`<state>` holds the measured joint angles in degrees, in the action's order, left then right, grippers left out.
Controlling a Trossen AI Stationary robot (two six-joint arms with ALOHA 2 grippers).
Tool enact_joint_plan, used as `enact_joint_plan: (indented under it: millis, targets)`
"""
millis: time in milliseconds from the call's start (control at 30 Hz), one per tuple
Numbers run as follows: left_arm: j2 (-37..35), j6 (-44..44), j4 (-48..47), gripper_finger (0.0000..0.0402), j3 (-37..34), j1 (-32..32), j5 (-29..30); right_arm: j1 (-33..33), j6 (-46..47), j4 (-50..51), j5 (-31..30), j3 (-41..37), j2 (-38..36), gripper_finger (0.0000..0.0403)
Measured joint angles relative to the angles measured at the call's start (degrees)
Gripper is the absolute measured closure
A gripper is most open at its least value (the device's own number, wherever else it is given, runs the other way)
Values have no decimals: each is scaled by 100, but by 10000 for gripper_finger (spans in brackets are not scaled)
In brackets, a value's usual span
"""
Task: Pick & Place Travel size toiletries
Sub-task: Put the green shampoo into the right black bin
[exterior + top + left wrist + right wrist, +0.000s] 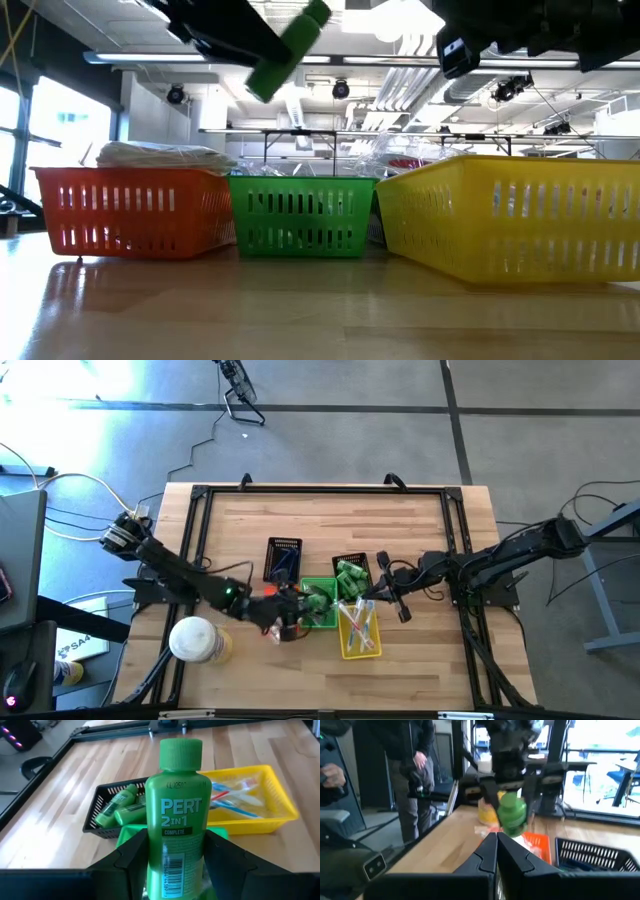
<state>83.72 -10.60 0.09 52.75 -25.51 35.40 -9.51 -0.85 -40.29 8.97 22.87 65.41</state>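
Note:
My left gripper (300, 603) is shut on a green PERT bottle (178, 810) with a green screw cap, one of the travel size toiletries. It holds the bottle in the air above the green basket (322, 618). In the low view the bottle (290, 50) hangs tilted, high over the baskets. More green bottles (117, 805) lie in a black basket (352, 575). My right gripper (378, 596) is shut and holds nothing. It hovers by the yellow basket (358, 630), which holds toothbrushes. My left gripper pinches the lower body (175, 857) of the bottle between its two fingers (131, 851), one on each side. The fingers come from the table's left and slant a little downward, across the bottle. The bottle is lifted clear and tilted, its cap (180, 752) pointing away from the gripper.
An orange basket (135, 210), the green basket (300, 215) and the yellow basket (520, 215) stand close together mid-table. A second black basket (284, 558) is behind them. A round white-and-yellow container (197, 640) sits near the front left. A person (410, 775) stands beyond the table.

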Motion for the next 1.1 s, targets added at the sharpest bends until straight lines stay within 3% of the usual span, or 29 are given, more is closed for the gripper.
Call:
enact_joint_plan:
  millis: [300, 567, 733, 1100]
  targets:
    - [0, 452, 28, 238, 0, 1041, -1212, 2, -5, -332, -4, 0, 448, 400]
    - [-488, 1114, -132, 238, 7, 1749, -1853, 169, -244, -1, -10, 0, -95, 400]
    - [-825, 1336, -408, 238, 4, 2160, -2361, 334, -196, 464, -406, 0, -462, 400]
    - [-746, 1365, 116, 238, 4, 1983, -2889, 249, 89, 289, -474, 0, -477, 400]
